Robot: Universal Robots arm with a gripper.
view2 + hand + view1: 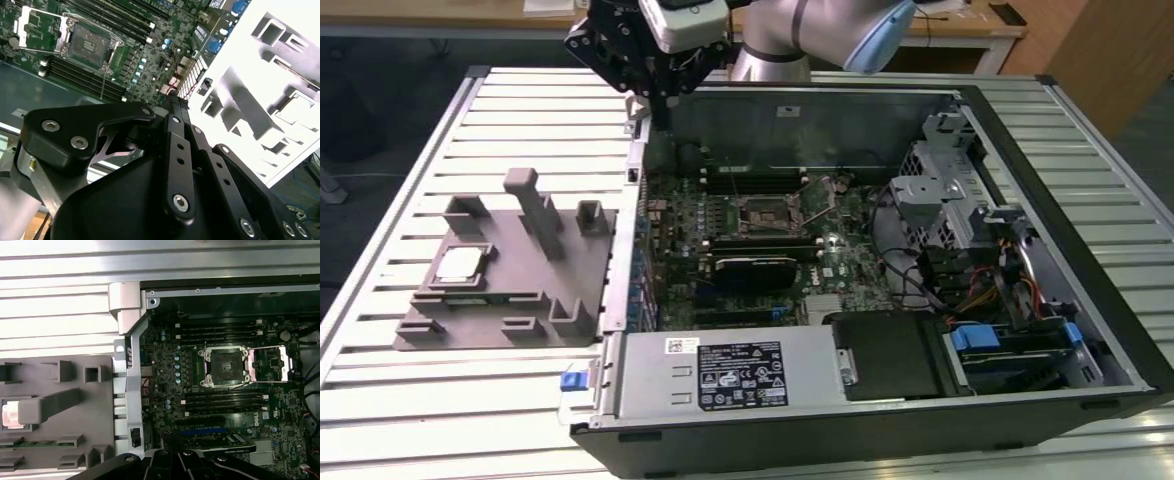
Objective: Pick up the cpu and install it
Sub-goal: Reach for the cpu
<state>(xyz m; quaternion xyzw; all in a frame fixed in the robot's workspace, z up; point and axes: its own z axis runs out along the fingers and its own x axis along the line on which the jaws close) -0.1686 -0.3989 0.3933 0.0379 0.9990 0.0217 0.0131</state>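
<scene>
The cpu (460, 263) lies flat in a pocket of the grey fixture block (507, 300) on the exterior view's left, its silver top up. In the first wrist view the cpu (10, 415) is partly behind a fixture post. My gripper (662, 108) hangs high over the far left corner of the open computer case, well away from the chip, fingers shut on nothing. Its black links converge to a point in both wrist views (173, 97) (167, 452). The motherboard socket (767, 212) (223, 366) (87, 45) stands open with its metal frame flipped aside.
The black case (881, 420) lies open on a slatted metal table (400, 160). Memory slots flank the socket. A power supply (734, 375) sits at the near side, and drive cages with cables (974, 250) fill the exterior view's right. The case wall (635, 200) separates fixture and motherboard.
</scene>
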